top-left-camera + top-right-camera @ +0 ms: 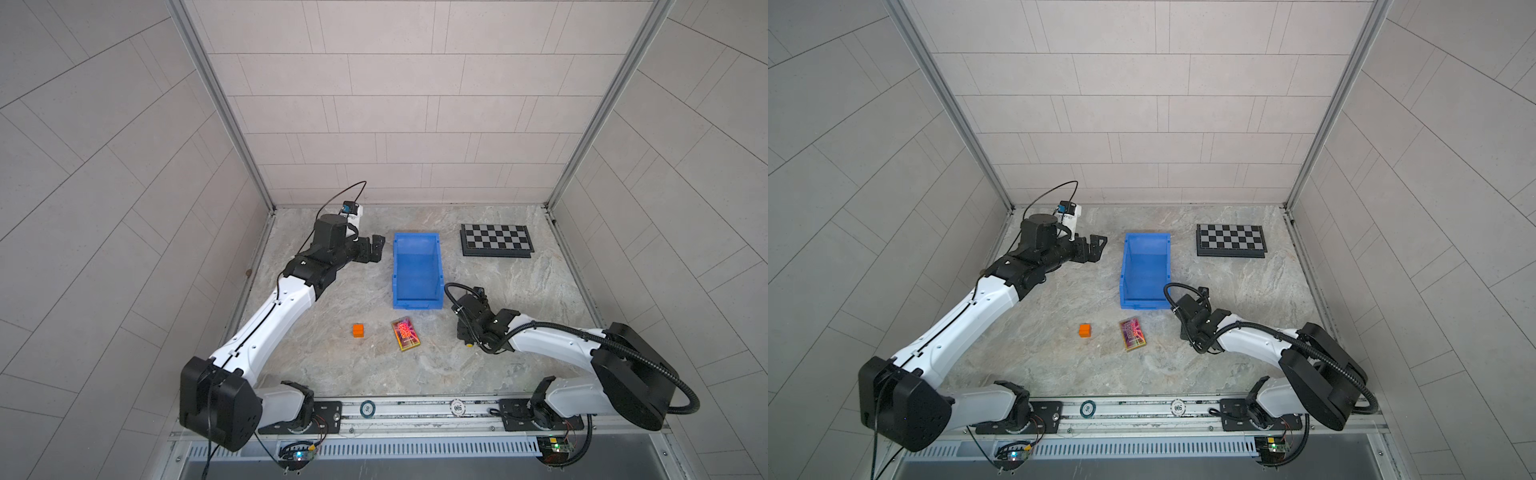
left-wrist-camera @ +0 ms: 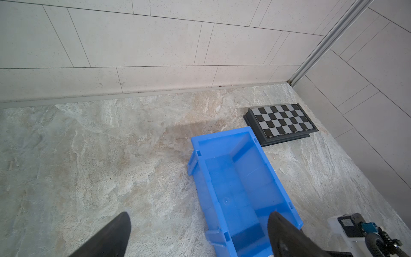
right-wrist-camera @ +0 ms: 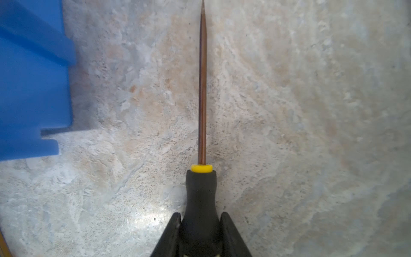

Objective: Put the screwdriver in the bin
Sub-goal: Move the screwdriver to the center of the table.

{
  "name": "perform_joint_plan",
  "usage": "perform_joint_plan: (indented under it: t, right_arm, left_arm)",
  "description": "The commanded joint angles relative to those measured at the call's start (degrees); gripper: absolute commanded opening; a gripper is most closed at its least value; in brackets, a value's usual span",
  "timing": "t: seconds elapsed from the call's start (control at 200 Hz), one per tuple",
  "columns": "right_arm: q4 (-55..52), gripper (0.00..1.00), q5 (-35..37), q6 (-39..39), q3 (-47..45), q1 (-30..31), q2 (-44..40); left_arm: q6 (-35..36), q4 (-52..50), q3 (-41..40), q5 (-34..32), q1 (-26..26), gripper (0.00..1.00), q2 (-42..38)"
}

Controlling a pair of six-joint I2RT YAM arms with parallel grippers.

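Grasp step: right jaws closed on screwdriver [image 3: 200,195] handle, beside bin [image 3: 33,89]; left jaws wide, empty. Next, likely: lift over bin wall, release.

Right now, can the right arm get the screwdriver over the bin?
Probably yes. The right gripper is shut on the screwdriver just off the low front corner of the bin, nothing lies between them, and the left gripper sits off its other side.

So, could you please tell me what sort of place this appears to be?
Most likely a robot manipulation test cell: a left arm and right arm bolted to a metal rail, plain panel walls boxing in a marble-look table, and a checkerboard lying flat on it.
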Motion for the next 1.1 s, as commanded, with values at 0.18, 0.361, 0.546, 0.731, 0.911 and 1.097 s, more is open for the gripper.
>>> perform_joint_plan:
  t: [0.18, 0.361, 0.546, 0.731, 0.911, 1.097]
  right_arm:
    - [-4.56, 0.35, 4.34, -1.43, 1.63, 0.25, -1.10]
    - [-6.63, 0.36, 5.14, -2.12, 1.69, 0.16, 0.37]
    - [-6.80, 0.36, 4.48, -2.40, 3.64, 0.16, 1.07]
    - [-7.77, 0.41, 4.50, -3.38, 4.27, 0.17, 0.78]
    - [-9.25, 0.44, 2.74, -4.50, 4.93, 0.25, 0.77]
    - [-10.36, 0.47, 1.55, -5.59, 5.52, 0.25, 0.86]
  left_arm:
    - [0.85, 0.18, -0.16, -0.26, -0.03, 1.00, 0.09]
    - [0.98, 0.09, -0.15, -0.28, -0.03, 0.99, -0.52]
    - [1.11, -0.04, -0.11, -0.41, -0.03, 1.00, -0.72]
    - [1.16, 0.02, -0.23, -0.67, -0.03, 1.00, -0.88]
    - [1.22, -0.17, -0.16, -0.41, -0.03, 1.00, -0.77]
    - [1.51, -0.38, -0.24, -1.03, -0.04, 1.00, -0.54]
